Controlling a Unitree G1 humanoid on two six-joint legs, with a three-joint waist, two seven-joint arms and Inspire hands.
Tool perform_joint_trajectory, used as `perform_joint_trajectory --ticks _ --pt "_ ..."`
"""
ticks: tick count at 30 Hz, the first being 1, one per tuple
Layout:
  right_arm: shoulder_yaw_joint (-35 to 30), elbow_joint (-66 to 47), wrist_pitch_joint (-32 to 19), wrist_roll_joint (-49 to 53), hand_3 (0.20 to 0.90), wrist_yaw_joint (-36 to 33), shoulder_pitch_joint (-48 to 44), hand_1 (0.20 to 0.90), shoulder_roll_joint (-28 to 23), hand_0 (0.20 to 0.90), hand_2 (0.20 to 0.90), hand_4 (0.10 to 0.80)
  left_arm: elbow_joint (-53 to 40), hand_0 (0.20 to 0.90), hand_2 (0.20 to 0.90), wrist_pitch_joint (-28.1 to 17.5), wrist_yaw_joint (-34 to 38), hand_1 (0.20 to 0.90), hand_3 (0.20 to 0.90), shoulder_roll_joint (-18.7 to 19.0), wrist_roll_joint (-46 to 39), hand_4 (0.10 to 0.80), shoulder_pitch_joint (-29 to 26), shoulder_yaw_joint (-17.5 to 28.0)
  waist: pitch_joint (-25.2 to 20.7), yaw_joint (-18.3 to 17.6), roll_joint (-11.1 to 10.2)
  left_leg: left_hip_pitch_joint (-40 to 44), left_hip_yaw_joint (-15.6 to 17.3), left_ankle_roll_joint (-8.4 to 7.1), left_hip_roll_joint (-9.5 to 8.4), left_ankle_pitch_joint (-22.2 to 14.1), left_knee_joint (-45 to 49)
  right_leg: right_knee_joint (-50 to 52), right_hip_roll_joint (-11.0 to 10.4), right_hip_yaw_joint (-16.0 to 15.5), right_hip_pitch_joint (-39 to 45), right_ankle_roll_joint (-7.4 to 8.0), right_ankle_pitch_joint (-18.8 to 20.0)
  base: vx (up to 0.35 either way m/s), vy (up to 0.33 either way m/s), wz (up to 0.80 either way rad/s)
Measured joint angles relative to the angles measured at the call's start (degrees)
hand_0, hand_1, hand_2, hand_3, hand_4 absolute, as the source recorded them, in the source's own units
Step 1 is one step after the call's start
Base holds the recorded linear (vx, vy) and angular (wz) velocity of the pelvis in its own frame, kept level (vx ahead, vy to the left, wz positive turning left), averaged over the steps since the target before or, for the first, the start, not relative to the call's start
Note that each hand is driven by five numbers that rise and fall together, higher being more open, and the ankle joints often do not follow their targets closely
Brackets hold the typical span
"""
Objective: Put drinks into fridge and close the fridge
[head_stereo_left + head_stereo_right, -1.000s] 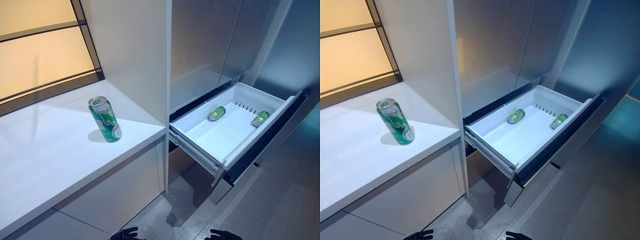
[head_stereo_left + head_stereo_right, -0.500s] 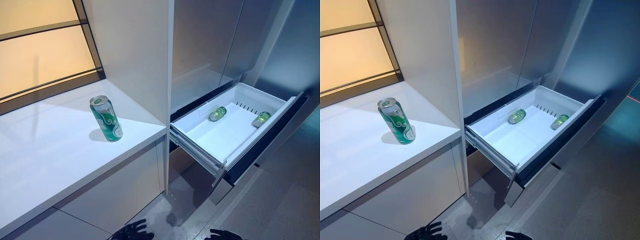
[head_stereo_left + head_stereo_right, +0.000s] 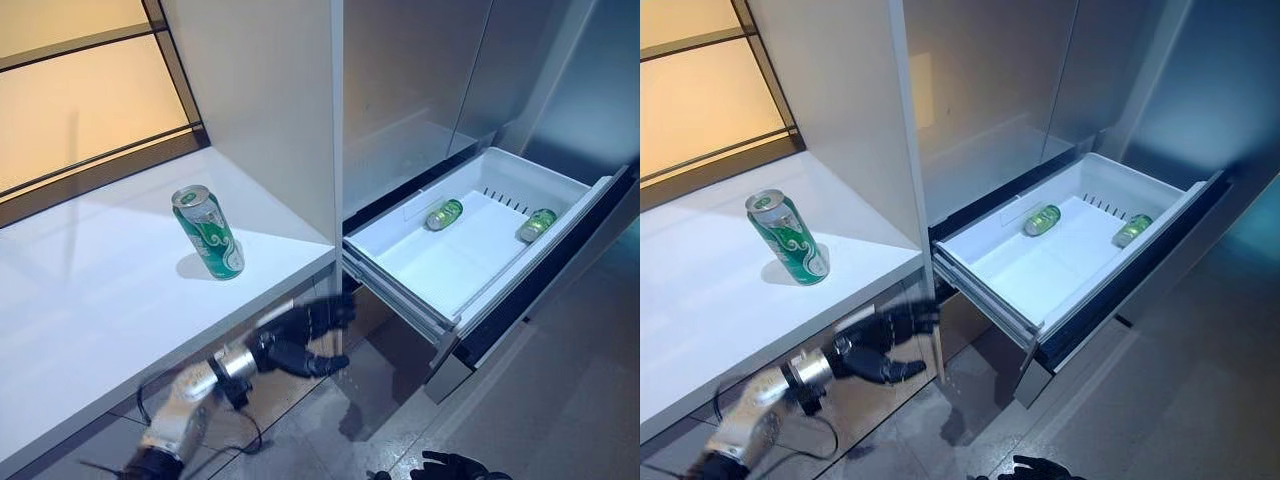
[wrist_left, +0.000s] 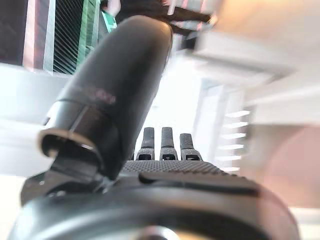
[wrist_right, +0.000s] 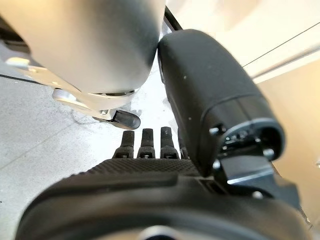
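Can [image 3: 208, 234]: glossy printed metal, silvery bare top. Counter [image 3: 90, 300]: smooth white, slight sheen. Drawer tub [image 3: 470, 250]: smooth white plastic, with 2 more glossy cans [image 3: 444, 214] [image 3: 537, 225] lying inside. Fridge doors [image 3: 420, 90]: brushed grey metal, soft reflections. Floor [image 3: 560, 400]: matt grey, faintly speckled. Left hand [image 3: 300, 335]: matt black plastic; forearm polished silver metal. Right hand [image 5: 150, 145]: matt black, textured palm.

A white counter [image 3: 90, 300] runs beneath a warm-lit amber window [image 3: 80, 100] with dark framing. A tall white panel [image 3: 265, 100] rises beside it. Below lies grey speckled floor [image 3: 560, 400].
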Motion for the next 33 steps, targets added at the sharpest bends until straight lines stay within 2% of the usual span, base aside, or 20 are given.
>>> perform_joint_trajectory --ticks 4,8,10,15,19,24,28,33 --pt "0.11 1.12 -2.23 0.01 0.9 -0.12 0.19 0.9 0.12 0.9 0.9 0.8 -8.73 0.9 0.9 -2.02 5.63 0.9 0.9 0.28 -4.53 0.8 -4.16 5.01 -0.24 0.22 0.23 0.18 -0.14 -0.01 0.01 -0.01 -0.08 0.01 0.04 0.0 0.25 0.01 -0.01 0.029 -0.012 0.01" --pt "1.03 1.56 -3.2 0.02 0.9 -0.64 0.41 0.9 0.17 0.9 0.9 0.8 -9.24 0.9 0.9 -5.61 11.87 0.9 0.9 1.5 -5.32 0.8 -5.87 7.77 -0.98 0.07 0.5 0.45 -0.13 -0.01 0.02 -0.01 -0.06 0.0 0.07 0.04 0.47 0.01 -0.01 0.022 0.001 0.0" --pt "1.58 1.79 -3.27 0.02 0.9 -0.95 0.57 0.9 0.31 0.9 0.9 0.8 -9.2 0.9 0.9 -6.25 15.43 0.9 0.9 3.16 -5.47 0.8 -6.34 8.4 -1.52 0.12 0.33 0.62 -0.12 -0.02 0.04 -0.01 -0.09 -0.01 0.07 0.04 0.63 0.01 -0.01 0.024 0.005 0.0" --pt "2.91 1.87 -3.19 0.01 0.9 -1.22 0.9 0.9 1.14 0.9 0.9 0.8 -8.15 0.9 0.9 -8.06 23.87 0.9 0.9 4.09 -6.06 0.8 -7.03 12.36 -2.75 0.24 -0.32 0.86 -0.21 -0.02 0.03 -0.02 -0.11 -0.02 0.06 0.04 0.89 0.0 -0.01 0.022 0.011 0.0" --pt "4.18 1.82 -3.11 0.01 0.9 -1.25 1.18 0.9 1.64 0.9 0.9 0.8 -4.0 0.9 0.9 -8.81 30.27 0.9 0.9 5.0 -6.07 0.8 -8.47 15.11 -4.08 0.22 -0.45 0.86 -0.23 -0.01 -0.01 -0.03 -0.12 -0.02 0.03 0.06 0.9 0.0 -0.01 0.009 0.006 0.0" --pt "4.43 1.82 -2.87 0.0 0.9 -1.25 1.16 0.9 1.68 0.9 0.9 0.8 2.35 0.9 0.9 -8.47 37.55 0.9 0.9 8.3 -3.41 0.8 -9.23 16.67 -4.39 0.35 -0.45 0.86 -0.23 -0.02 0.0 -0.02 -0.13 -0.15 0.03 0.07 0.9 -0.04 0.02 0.0 0.0 0.0" --pt "4.48 1.8 -2.58 0.02 0.9 -1.25 1.09 0.9 1.68 0.9 0.9 0.8 7.84 0.9 0.9 -7.16 39.69 0.9 0.9 11.23 -2.24 0.8 -9.45 16.96 -4.41 0.41 -0.46 0.87 -0.24 -0.02 0.0 -0.02 -0.13 -0.26 0.03 0.07 0.91 -0.05 0.02 0.0 0.0 0.0" --pt "4.56 1.79 -2.11 0.02 0.9 -1.25 1.07 0.9 1.71 0.9 0.9 0.8 12.13 0.9 0.9 -4.24 40.18 0.9 0.9 11.39 -2.72 0.8 -9.54 18.55 -4.45 0.47 -0.53 0.9 -0.29 -0.01 0.0 -0.01 -0.13 -0.21 0.02 0.03 0.93 -0.05 0.02 0.0 0.0 0.0"
